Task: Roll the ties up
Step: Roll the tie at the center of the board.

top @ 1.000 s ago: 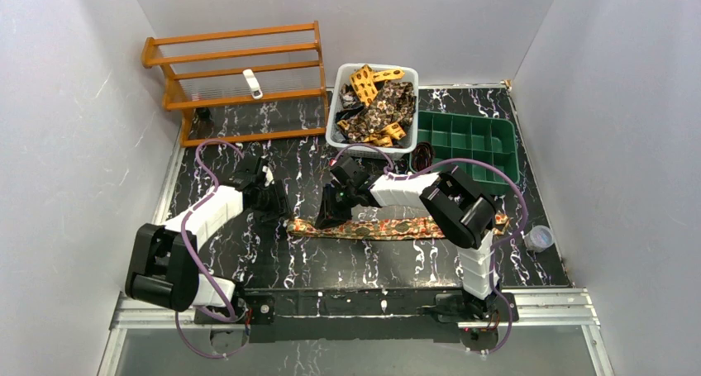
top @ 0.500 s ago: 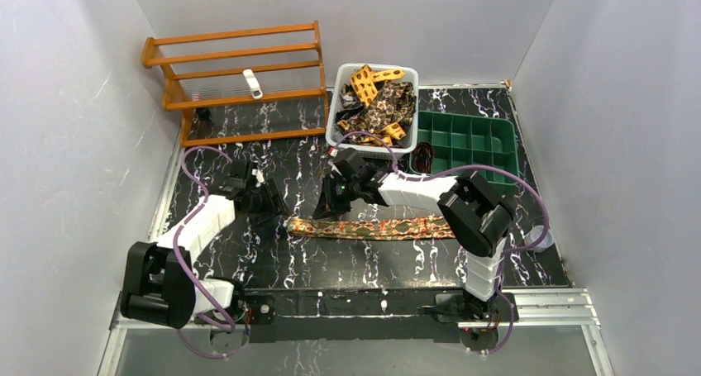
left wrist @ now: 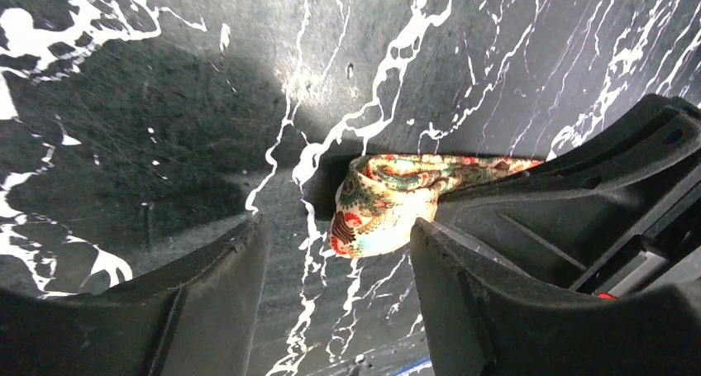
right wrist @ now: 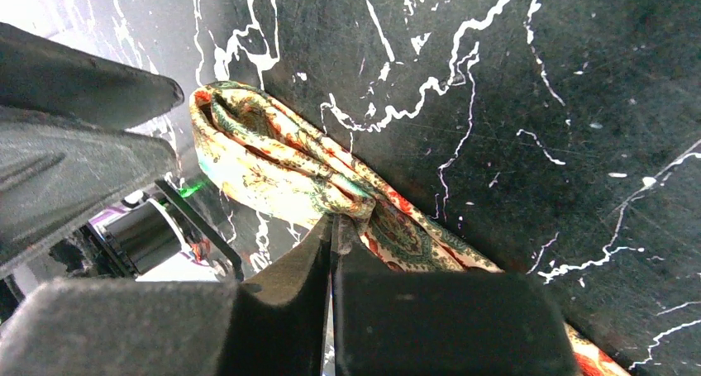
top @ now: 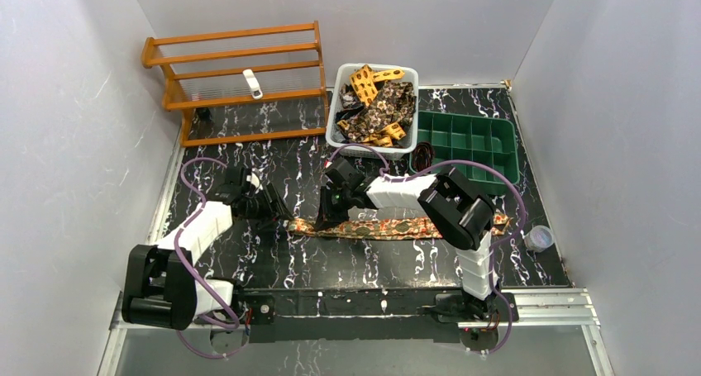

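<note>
two claws at the folded end of a tie, roll barely begun

a long red-orange patterned tie (top: pixel 397 226) lies flat across the black marbled table (top: pixel 372 264), left to right in front of my arms. only its left end is turned over into a loose fold (left wrist: pixel 376 207); the rest is unrolled. my right claw (right wrist: pixel 332 231) is pressed together, pinching the cloth just behind that fold. my left claw (left wrist: pixel 335 252) is spread wide, a finger on either side of the fold.

the risk — the fold is soft and lopsided. if the right claw lets go before the left closes, it may spring flat; if i drag rather than turn, the tie could slide or coil crooked.

at the far edge, a green tray (top: pixel 511 157) of many compartments looks bare but for a dark coil (top: pixel 423 154) in its near left cell — too small to identify. beside it, a white basket (top: pixel 335 128) holds a heap of loose ties (top: pixel 376 103).
</note>
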Motion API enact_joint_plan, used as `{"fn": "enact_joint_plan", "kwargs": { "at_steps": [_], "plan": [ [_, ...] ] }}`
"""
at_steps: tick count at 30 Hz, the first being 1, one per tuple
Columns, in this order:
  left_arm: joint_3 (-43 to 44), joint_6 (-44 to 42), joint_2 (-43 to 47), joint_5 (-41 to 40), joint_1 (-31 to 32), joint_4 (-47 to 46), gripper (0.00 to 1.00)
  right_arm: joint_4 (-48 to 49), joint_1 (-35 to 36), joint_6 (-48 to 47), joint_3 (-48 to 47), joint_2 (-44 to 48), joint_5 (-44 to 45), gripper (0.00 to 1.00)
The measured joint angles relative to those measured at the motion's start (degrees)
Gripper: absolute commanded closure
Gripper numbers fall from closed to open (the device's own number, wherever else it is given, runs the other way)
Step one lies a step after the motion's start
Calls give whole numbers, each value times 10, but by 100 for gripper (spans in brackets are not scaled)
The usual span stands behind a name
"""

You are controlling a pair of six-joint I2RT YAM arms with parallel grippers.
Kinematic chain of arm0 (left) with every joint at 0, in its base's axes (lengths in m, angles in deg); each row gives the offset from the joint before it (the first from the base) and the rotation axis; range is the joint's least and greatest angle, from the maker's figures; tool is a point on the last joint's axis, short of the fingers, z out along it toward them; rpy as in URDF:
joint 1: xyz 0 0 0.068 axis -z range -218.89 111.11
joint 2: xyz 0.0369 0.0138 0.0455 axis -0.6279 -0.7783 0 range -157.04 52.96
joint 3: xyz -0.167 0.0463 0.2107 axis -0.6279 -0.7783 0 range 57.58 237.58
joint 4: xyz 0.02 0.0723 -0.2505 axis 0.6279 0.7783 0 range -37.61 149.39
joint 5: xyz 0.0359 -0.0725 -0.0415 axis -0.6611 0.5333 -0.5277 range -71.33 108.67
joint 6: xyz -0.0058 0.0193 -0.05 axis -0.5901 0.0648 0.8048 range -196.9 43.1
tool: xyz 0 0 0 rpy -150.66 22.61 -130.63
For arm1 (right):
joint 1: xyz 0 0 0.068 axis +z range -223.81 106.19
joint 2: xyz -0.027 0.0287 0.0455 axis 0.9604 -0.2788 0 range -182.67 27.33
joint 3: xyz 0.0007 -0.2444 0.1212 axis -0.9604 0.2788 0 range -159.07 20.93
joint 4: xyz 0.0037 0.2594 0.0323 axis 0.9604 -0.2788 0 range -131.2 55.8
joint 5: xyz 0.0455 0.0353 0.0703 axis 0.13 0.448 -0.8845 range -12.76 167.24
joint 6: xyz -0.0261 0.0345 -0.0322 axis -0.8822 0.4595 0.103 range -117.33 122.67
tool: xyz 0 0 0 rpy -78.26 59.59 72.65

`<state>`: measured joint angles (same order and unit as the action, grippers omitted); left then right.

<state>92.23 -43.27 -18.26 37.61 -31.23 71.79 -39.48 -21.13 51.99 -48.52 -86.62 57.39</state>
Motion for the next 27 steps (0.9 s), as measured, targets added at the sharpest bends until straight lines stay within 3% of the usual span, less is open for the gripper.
{"fn": "enact_joint_plan", "kwargs": {
  "at_steps": [12, 20, 27],
  "plan": [
    [-45, 3, -12, 77, 0, -79, 46, -12, -1, -6, -11, -7, -9, 88],
    [-70, 11, -35, 108, 0, -154, 61, -23, -2, -17, -21, -13, -18, 88],
    [-79, 11, -35, 106, 0, -175, 62, -25, -5, -18, -23, -15, -22, 88]
  ]
}}
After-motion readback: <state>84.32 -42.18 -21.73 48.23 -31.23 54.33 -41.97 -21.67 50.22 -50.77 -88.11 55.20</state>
